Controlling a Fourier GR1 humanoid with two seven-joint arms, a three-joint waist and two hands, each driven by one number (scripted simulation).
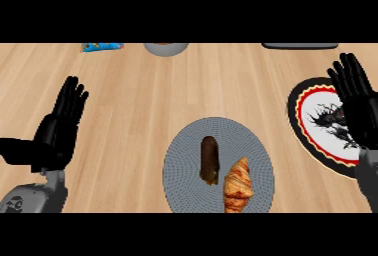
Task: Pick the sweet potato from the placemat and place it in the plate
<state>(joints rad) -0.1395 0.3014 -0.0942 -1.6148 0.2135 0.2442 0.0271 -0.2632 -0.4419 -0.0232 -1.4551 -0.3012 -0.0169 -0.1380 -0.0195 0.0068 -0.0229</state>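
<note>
With my left robot hand [63, 120] and right robot hand [356, 97] both spread open and holding nothing, I reckon a careless reach for the sweet potato [210, 160] on the placemat [183, 150] could snag the croissant [238, 186] just beside it and carry the wrong thing to the plate [297, 107].

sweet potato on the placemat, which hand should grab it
Probably right: the right hand is open over the plate, so the sweet potato gets a short carry. The left hand rests at the left side.
</note>
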